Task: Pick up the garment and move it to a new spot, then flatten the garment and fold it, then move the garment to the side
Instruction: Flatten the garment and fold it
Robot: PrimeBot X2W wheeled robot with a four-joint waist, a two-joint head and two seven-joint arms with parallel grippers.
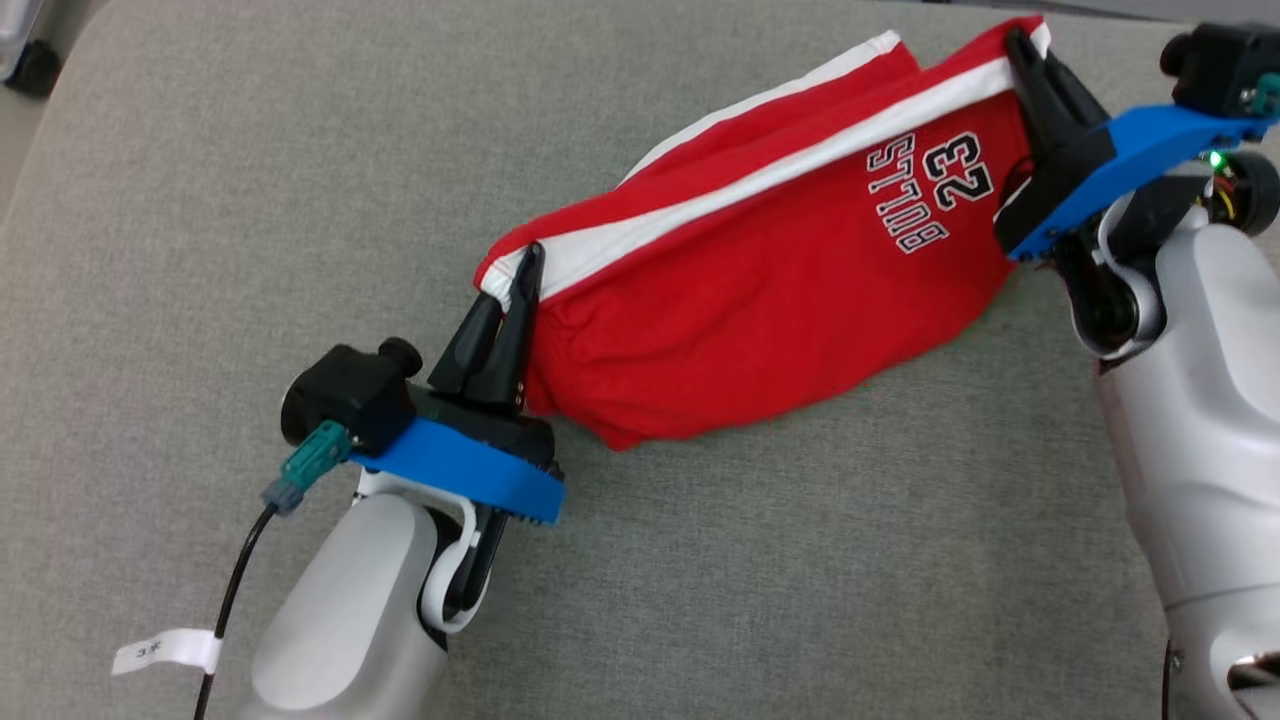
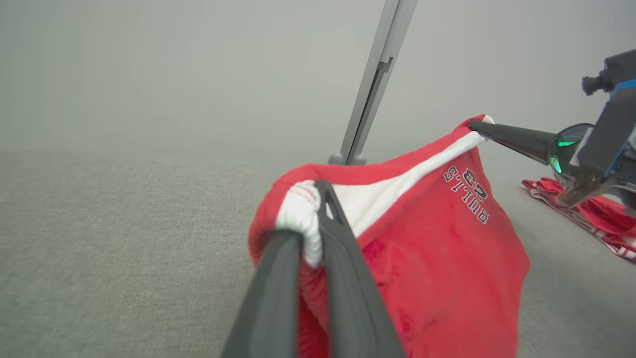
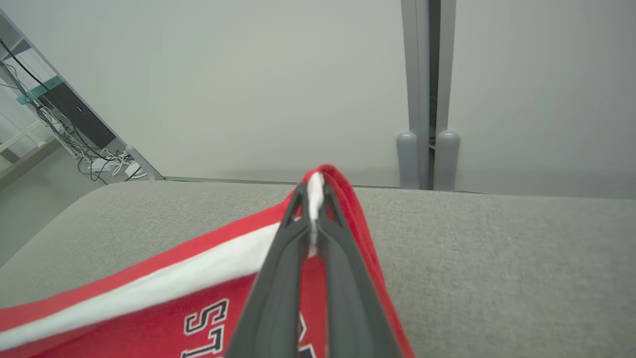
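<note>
Cushion [image 1: 200,200]; left gripper [image 1: 528,262], right gripper [image 1: 1020,45] — pinching garment [image 1: 760,290].

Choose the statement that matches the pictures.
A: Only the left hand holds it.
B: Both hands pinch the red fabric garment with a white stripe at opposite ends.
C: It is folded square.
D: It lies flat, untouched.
B: the left hand and right hand each clamp the white-striped edge of the red fabric garment, stretched between them.
</note>
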